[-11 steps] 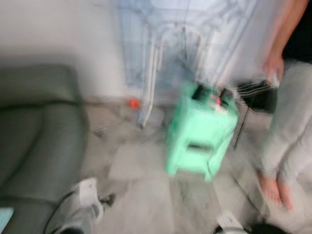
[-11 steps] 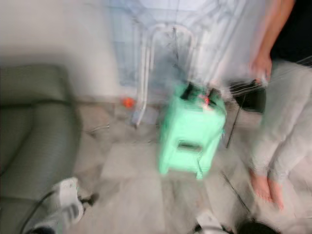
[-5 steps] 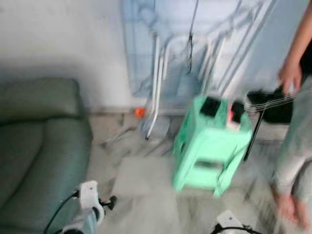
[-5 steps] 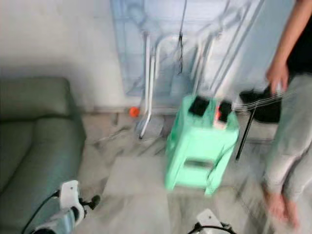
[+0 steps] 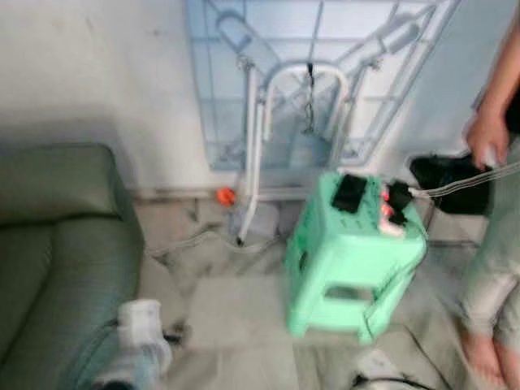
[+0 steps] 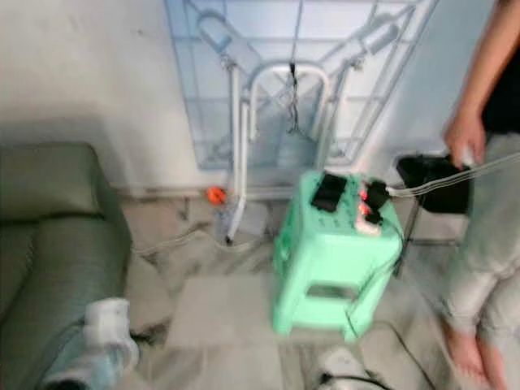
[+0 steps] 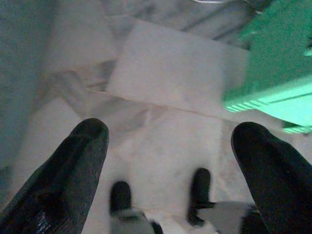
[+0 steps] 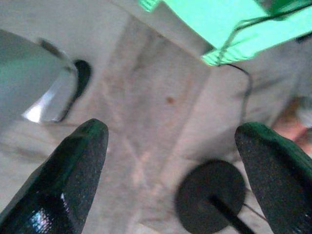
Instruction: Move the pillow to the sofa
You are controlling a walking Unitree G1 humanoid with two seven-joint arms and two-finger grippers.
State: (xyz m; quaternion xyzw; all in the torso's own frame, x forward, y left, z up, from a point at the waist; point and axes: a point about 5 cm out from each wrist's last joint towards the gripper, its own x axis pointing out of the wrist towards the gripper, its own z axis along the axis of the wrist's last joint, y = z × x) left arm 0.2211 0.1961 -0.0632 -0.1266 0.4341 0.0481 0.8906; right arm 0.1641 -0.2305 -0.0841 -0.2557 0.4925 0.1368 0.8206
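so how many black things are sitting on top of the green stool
3, all on the green stool: a larger black block toward its left, and two smaller black ones on the right by the white power strip. Blur may hide others.

Person (image 5: pixel 491 244) cut off at the frame edge, sofa (image 5: pixel 57 244) cropped, black items on stool (image 5: pixel 353 252) too blurred to identify

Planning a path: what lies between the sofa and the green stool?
Mostly bare marble floor, with a thin cable trailing nearer the wall, seen in both eye views.
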